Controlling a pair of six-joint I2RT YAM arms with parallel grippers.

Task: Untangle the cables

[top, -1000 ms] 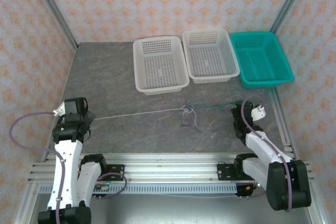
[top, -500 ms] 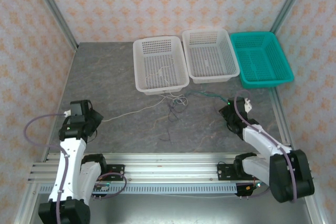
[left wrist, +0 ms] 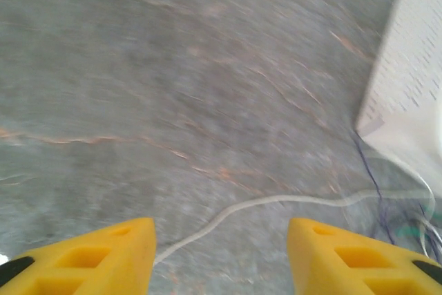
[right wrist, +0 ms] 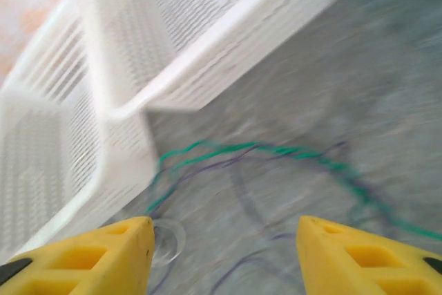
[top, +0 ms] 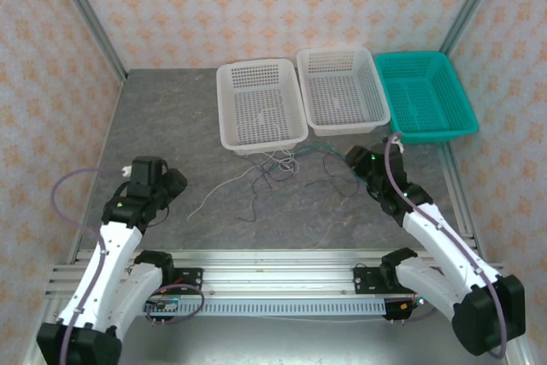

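Note:
The cables lie slack in a loose tangle (top: 282, 164) on the grey table, just in front of the white baskets. A white-grey cable (top: 224, 184) trails from it toward my left gripper (top: 177, 184). That gripper (left wrist: 221, 260) is open, and the white-grey cable (left wrist: 276, 200) runs across the table between and beyond its yellow fingers (left wrist: 103, 260). A green cable (top: 320, 152) leads toward my right gripper (top: 352, 158). The right gripper (right wrist: 224, 253) is open above the green cable (right wrist: 276, 150) and a dark purple one (right wrist: 242, 191). Neither gripper holds anything.
Three baskets stand in a row at the back: a white one (top: 224, 117), a second white one (top: 346, 128) and a teal one (top: 432, 135). The left white basket's corner (left wrist: 387, 129) is close to the tangle. Metal rails run along the near edge (top: 273, 267).
Both grippers were shut on cable ends and pulling them taut; they have opened and let go. The cables went slack toward the baskets, and both arms moved inward.

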